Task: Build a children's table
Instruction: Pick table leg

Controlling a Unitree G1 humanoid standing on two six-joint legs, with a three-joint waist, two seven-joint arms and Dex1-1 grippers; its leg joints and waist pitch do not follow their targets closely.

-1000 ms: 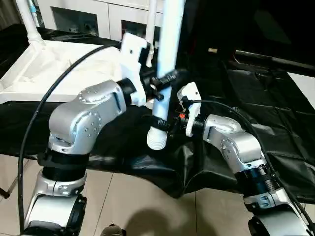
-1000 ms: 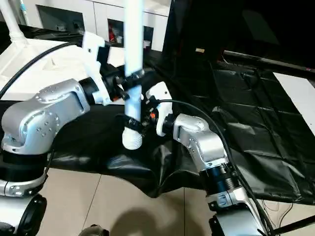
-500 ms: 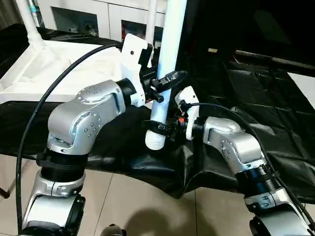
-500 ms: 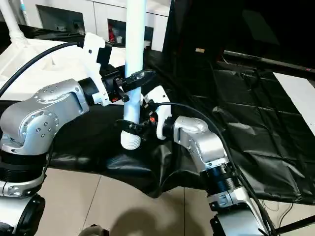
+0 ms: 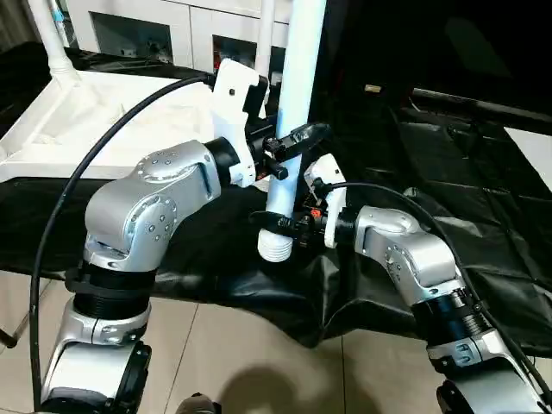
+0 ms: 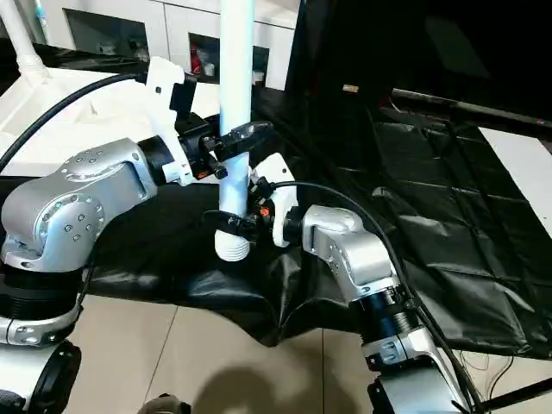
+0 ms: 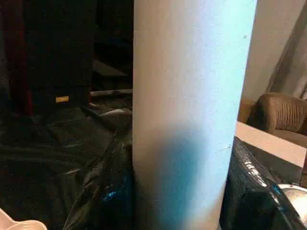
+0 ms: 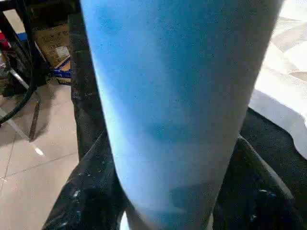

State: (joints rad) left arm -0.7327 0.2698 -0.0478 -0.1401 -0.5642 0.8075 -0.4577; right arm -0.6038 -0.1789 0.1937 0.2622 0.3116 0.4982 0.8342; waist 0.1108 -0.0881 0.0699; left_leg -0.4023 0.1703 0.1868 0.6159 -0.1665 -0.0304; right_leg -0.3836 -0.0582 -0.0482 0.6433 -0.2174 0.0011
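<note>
Surface [image 5: 483, 216]: draped in black sheeting that hangs over the near edge toward the tiled floor [image 5: 259, 362].
Tabletop [image 5: 78, 121]: white, lies upside down on the sheeting at far left (ribbed underside up); two legs stand upright in corner sockets.
Cabinet [image 5: 172, 26]: white, glass doors, behind the tabletop.
Held leg [image 5: 289, 112]: long white tube, near upright between both arms, above the near edge of the surface; ribbed plug end [image 5: 276, 246] points down, not touching anything below.
Left gripper [image 5: 289, 147]: jaws clamped on the held leg, mid-shaft.
Right gripper [image 5: 280, 222]: jaws set around the held leg just above the ribbed end; full contact cannot be told (black fingers [image 6: 226, 220] hug both sides).
</note>
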